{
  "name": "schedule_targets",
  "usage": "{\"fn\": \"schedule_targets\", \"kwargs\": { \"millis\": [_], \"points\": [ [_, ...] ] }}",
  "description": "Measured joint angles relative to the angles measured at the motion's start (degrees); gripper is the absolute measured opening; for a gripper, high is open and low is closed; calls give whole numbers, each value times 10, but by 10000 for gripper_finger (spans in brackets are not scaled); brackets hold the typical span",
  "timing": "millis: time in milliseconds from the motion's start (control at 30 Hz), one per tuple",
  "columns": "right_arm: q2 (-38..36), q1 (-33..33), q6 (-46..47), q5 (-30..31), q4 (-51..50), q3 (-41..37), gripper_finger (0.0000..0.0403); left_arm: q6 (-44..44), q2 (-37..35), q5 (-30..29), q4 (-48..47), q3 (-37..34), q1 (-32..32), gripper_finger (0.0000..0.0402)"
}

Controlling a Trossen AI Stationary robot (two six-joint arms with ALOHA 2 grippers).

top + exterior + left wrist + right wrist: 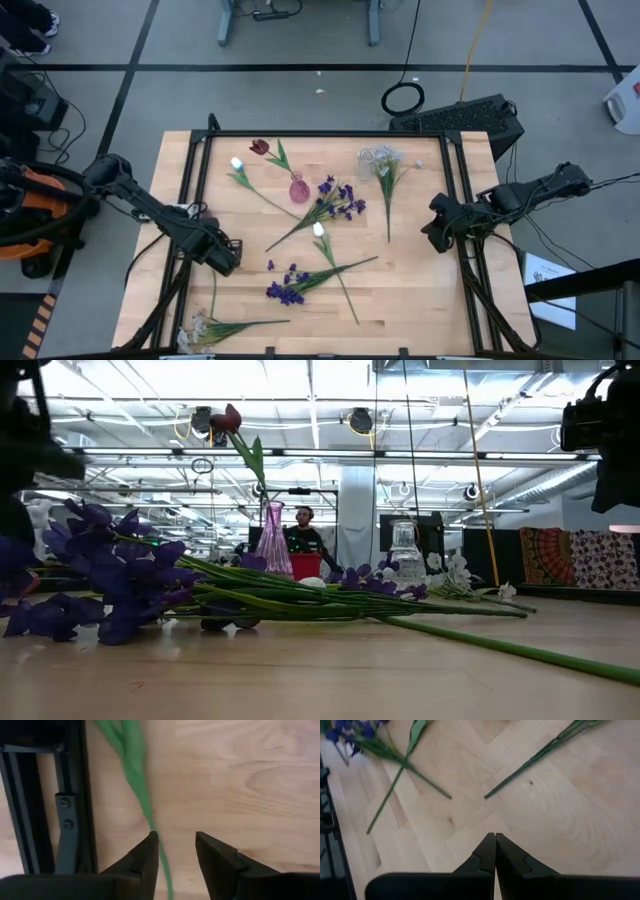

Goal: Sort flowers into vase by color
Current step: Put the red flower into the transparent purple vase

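Note:
My left gripper [226, 257] [175, 854] is open, low over the table's left side. A thin green stem [141, 795] lies on the wood and runs between its fingers; it leads to the leaves of a tulip under my left arm. My right gripper [433, 234] [495, 842] is shut and holds nothing, above bare wood at the right. A dark red tulip [260, 147] stands in the pink vase [298, 188]. White tulips [319, 229], purple clusters [341, 202] [285, 291] and white sprays [386, 164] lie flat on the table. My left gripper comes at the stem from above, fingers pointing down, and the stem [156, 840] passes close along the inner edge of one finger [149, 855]. Whether that finger touches the stem I cannot tell. The stem lies flat on the table.
A clear glass vase [371, 156] [403, 550] stands near the far edge, beside the white spray. A dark metal frame rail [67, 815] runs close by my left gripper. Two loose stem ends [487, 796] lie ahead of my right gripper. A person [303, 532] is in the room beyond the table.

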Motion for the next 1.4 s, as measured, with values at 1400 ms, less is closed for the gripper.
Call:
{"fn": "schedule_targets", "kwargs": {
  "millis": [1400],
  "points": [
    [68, 0, 46, 107, 67, 0, 0, 184, -104, -429, 272, -77, 0, 4]
  ]
}}
